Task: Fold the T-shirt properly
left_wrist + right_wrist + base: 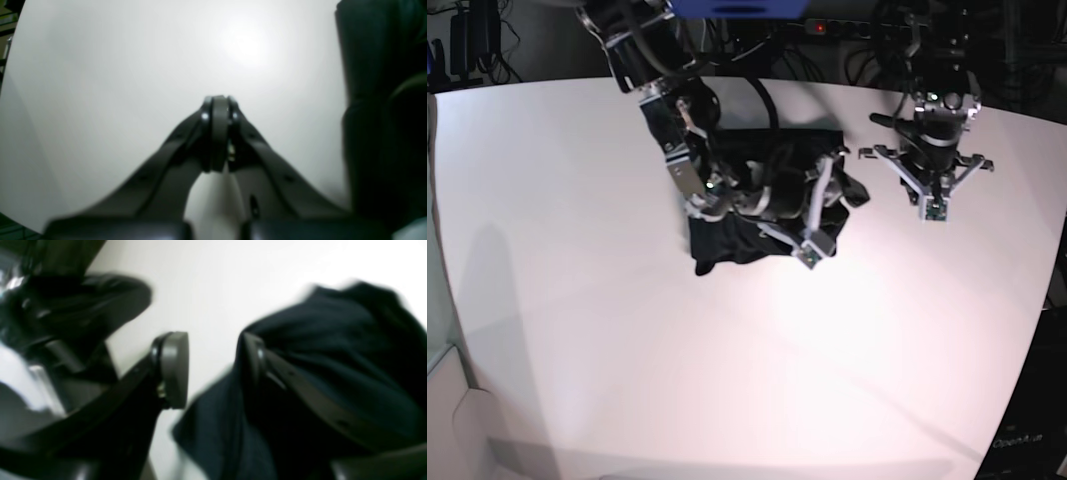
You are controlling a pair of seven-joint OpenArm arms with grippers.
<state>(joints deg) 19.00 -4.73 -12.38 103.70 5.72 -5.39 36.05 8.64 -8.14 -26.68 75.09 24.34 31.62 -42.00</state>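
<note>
Right gripper (213, 370) hanging spread over the bunched T-shirt (333, 356), gripping nothing, likely between grabs; left gripper (219, 103) pressed together beside the T-shirt, idling.

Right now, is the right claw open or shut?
Open. In the right wrist view the right claw shows bare table between its pads, with the T-shirt lying behind one pad, not clamped.

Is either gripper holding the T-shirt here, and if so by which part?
Nothing is held. The right gripper is open above the T-shirt; the left gripper is shut on nothing, beside it.
</note>
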